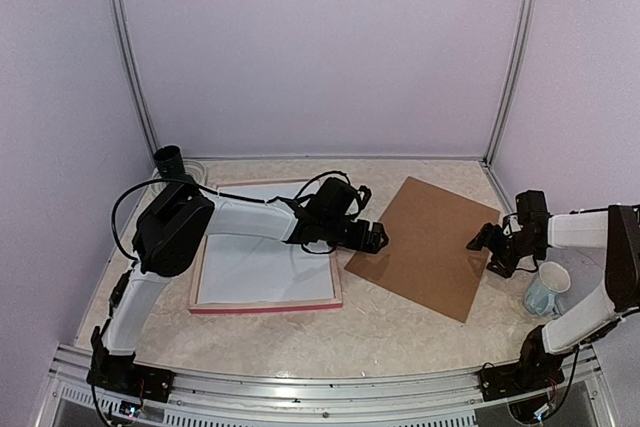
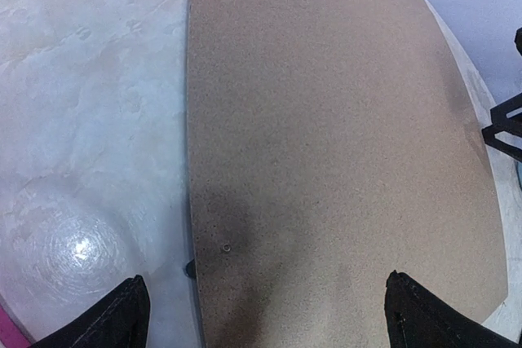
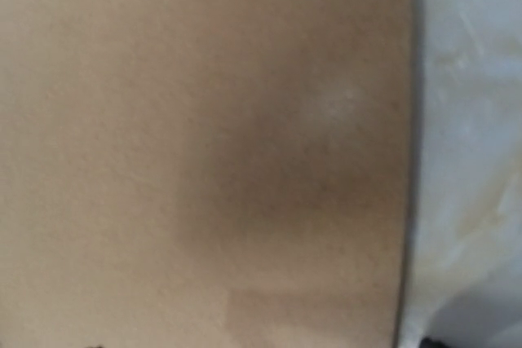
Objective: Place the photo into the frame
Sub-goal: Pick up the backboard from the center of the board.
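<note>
Overhead view: a brown backing board (image 1: 425,247) lies flat on the table (image 1: 380,337), turned like a diamond. The left gripper (image 1: 372,237) hangs over the board's left corner, jaws spread as wide as they go, holding nothing. Its wrist view shows two dark fingers (image 2: 106,319), one just off the board's edge and the other over the board, w/ bare board btwn them. The right gripper (image 1: 485,240) sits at the board's right edge; its jaws look mostly spread, nothing seen in them. Its own wrist view is a blur of brown board w/ its edge and pale table at the right, just dark traces of fingertips at the bottom. Step in hand is prob. lifting this board to close up the frame. The board is thin and flush w/ the table, so a good grasp likely means pinching at an edge or corner and getting one finger under. Both arms should then raise it level together, w/o shoving it leftward into the frame. The frame (image 1: 265,305) lies just left of the board, almost touching that left corner, partly under the left arm. It is a large thin rectangle w/ a pale wood rim facing up and a pink-red strip along its near edge. A white sheet (image 1: 260,267) fills its opening. No printed picture shows anywhere, so whether that sheet is the photo face-down cannot be told.
</note>
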`<state>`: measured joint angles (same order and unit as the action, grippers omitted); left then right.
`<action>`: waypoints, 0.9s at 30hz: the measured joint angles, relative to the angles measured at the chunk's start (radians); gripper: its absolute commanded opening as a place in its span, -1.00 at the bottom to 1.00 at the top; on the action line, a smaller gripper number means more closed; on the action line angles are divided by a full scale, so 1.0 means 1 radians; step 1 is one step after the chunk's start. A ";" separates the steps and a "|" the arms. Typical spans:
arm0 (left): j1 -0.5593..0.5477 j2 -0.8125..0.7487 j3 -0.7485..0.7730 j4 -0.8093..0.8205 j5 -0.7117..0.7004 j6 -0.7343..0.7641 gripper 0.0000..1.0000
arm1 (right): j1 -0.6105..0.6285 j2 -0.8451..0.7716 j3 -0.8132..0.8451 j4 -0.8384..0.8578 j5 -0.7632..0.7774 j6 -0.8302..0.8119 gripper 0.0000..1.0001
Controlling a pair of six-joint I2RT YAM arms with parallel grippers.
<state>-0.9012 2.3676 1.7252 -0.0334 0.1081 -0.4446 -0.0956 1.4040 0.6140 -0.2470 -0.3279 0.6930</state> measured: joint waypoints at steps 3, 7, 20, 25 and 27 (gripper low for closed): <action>-0.003 0.003 0.002 0.001 0.004 0.002 0.98 | 0.000 0.010 0.000 0.021 -0.007 0.000 0.66; -0.010 0.003 0.002 0.001 0.025 0.002 0.98 | 0.000 0.026 0.000 0.059 -0.019 0.004 0.65; -0.014 0.003 0.002 -0.002 0.063 0.000 0.98 | -0.019 0.048 -0.008 0.139 -0.098 0.004 0.62; -0.011 0.003 0.001 0.000 0.068 -0.005 0.98 | -0.026 0.015 -0.008 0.139 -0.124 -0.005 0.61; -0.009 0.003 0.000 0.001 0.068 -0.007 0.98 | -0.028 -0.004 -0.005 0.139 -0.135 -0.009 0.61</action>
<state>-0.9100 2.3711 1.7248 -0.0322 0.1757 -0.4519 -0.1234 1.4002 0.6086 -0.1081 -0.4633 0.6842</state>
